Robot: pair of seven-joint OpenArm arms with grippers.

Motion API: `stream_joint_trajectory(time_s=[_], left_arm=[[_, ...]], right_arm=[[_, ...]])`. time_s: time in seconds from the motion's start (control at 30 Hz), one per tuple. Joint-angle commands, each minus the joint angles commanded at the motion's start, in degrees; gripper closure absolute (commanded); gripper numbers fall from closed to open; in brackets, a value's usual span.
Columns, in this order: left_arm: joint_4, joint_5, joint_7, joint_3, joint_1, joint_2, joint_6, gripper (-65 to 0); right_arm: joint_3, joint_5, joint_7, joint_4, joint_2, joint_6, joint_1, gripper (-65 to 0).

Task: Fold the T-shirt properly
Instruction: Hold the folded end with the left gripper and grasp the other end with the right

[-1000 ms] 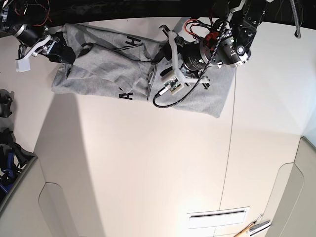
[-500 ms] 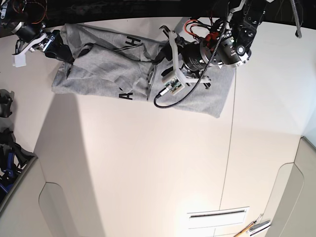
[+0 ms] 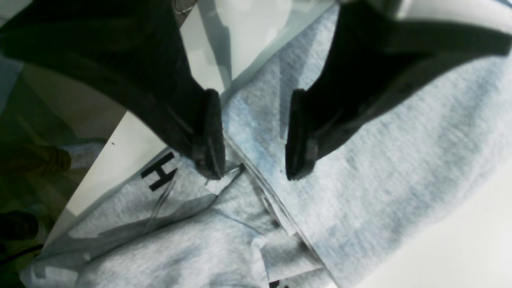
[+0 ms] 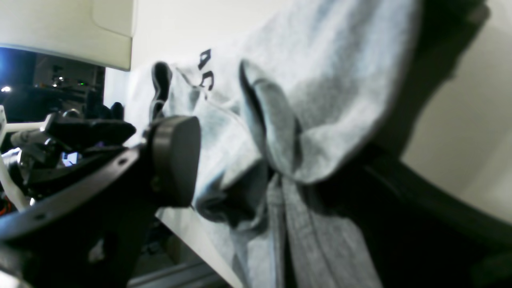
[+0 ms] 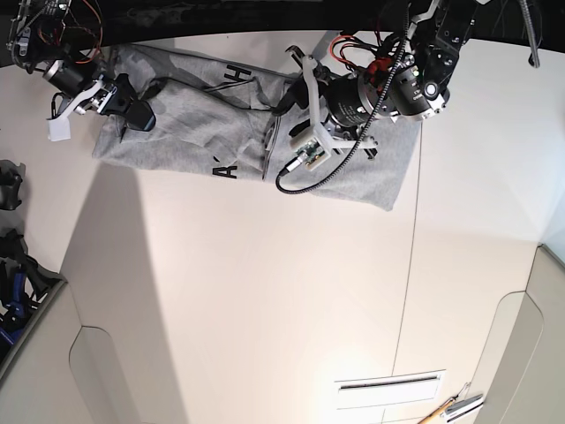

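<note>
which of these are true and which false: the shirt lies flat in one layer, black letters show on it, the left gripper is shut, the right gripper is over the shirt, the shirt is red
1. The T-shirt lies flat in a single layer. False: it is bunched and folded over itself.
2. Black letters show on the T-shirt. True.
3. The left gripper is shut. False: its fingers stand apart, with grey cloth visible between them.
4. The right gripper is over the T-shirt. True.
5. The T-shirt is red. False: it is grey.
</note>
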Motion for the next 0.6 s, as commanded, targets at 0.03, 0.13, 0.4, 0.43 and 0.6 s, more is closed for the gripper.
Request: stream_joint_trajectory(time_s=[0.03,0.13,0.4,0.43,0.6], left_arm=[[0.02,0.0,0.0,0.0,0.0,0.0,0.02,-25.4],[0.02,0.0,0.0,0.0,0.0,0.0,0.02,-25.4],[0.09,-0.48,-0.28,-5.92,-0.15,0.02,2.34,-25.3],[0.09,-1.16,-0.22,-7.98,-0.13,0.0,2.29,-25.3],[0.09,-5.73,1.81,-17.31,-0.11,0.0,2.08,-25.3]], right_arm=[[0.0,0.0,0.02,0.0,-0.63,-0.02,0.0,-44.7],[0.0,0.0,0.22,0.02,-1.99,0.0,0.02,-44.4],[0.7,-2.89,0.63,3.26,-1.99,-0.02,0.52,0.0],[1.25,-3.32,0.63,4.02,-1.97,-0.02,0.83,0.0],[6.29,-3.96,0.66,9.77,0.5,-0.04,1.11,0.0]])
